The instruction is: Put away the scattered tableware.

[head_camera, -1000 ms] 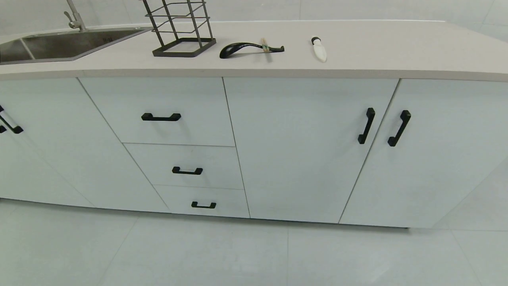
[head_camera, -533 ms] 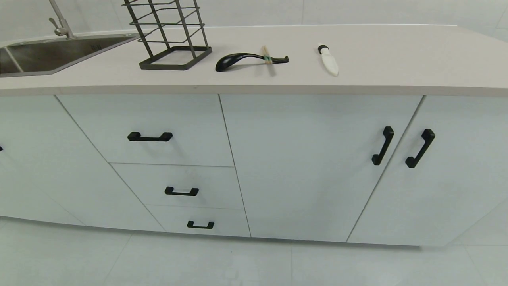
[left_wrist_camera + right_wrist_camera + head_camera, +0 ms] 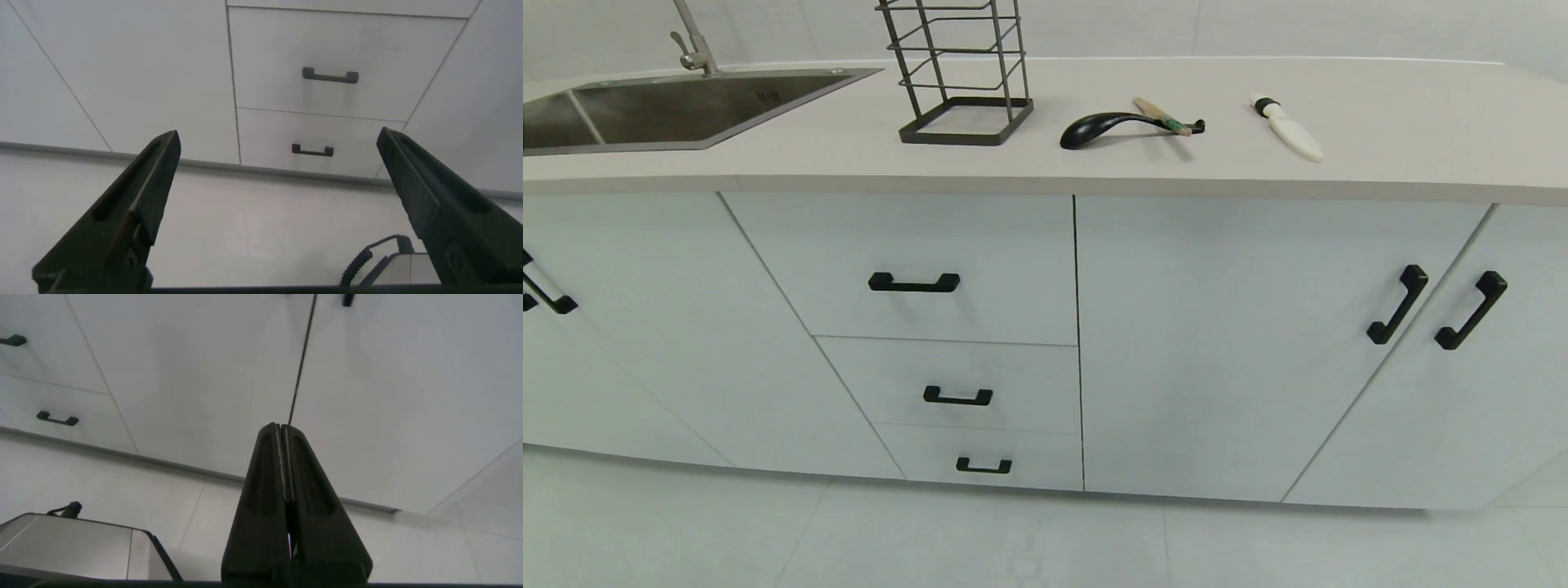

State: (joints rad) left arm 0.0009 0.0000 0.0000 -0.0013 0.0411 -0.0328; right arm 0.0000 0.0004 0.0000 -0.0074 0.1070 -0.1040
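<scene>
Surface (image 3: 1380,122) carries 1 wire rack (image 3: 960,73), 1 black spoon (image 3: 1094,129) to its right with chopsticks (image 3: 1161,116) at its handle, and 1 white knife (image 3: 1290,131) farther right. Left gripper (image 3: 278,139) released, empty; right gripper (image 3: 282,429) clenched, empty.

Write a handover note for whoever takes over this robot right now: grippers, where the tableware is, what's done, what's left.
Left gripper: open, holding nothing, low before the drawers.
Right gripper: shut, holding nothing.
On the counter: black spoon, chopsticks lying across its handle, white utensil to their right.
Done: nothing; the wire rack holds none of them.
Left: all three, probably into the rack.
</scene>
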